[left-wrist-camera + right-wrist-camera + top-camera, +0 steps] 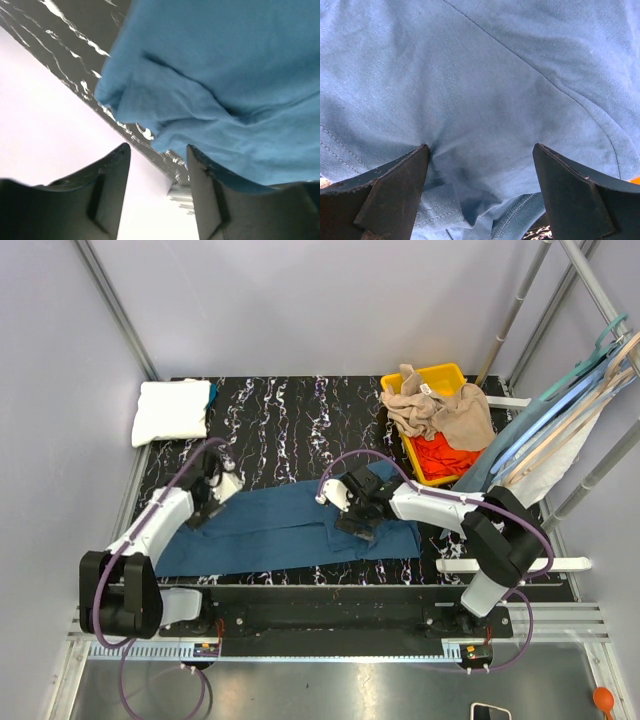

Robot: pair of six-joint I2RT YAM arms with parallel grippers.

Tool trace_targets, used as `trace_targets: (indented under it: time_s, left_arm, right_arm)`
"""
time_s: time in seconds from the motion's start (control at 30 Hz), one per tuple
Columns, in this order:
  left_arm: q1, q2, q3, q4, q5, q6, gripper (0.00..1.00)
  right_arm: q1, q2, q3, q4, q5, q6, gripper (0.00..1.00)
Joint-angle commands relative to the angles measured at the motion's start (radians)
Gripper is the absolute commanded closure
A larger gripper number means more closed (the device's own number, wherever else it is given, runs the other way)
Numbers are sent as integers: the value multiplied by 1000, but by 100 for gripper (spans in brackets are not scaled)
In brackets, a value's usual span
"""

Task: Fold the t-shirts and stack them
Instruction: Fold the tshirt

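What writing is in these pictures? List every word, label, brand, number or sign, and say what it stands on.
None can be read.
The blue shirt, white shirt and bin show no print.
What may be a small pale tag on the tan shirt is too small to read.

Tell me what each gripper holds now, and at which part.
Nothing is held: the left gripper and right gripper both stand open at the blue t-shirt.
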State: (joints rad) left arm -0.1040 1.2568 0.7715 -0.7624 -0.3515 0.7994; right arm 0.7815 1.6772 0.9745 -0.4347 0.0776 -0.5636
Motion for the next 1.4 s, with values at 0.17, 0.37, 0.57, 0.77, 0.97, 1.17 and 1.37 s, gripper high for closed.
trace_targets:
  time_s: [0.17,0.37,0.57,0.77,0.97,1.17,1.37]
  left_arm:
    - [283,225,313,-118,480,-9,36]
    - [314,325,356,-213,621,46,37]
    - [336,380,377,-196,603,41,41]
    - [359,437,414,-166,525,50,43]
    - [375,498,440,-140,493,64,44]
    - [398,538,451,-132,496,78,50]
    - [411,556,446,-130,494,87,67]
  right_arm:
    - [-18,35,-66,17,44,-2,8]
    - [-18,6,-97,37,24,-5,8]
    - [-19,19,-97,56,-24,-7,8]
    - [-19,42,-123,74,-44,-13,8]
    - [-21,47,-140,82,-36,-10,9]
    - [-22,46,-145,77,-22,-9,9]
    - [-21,58,-145,79,-18,-12,9]
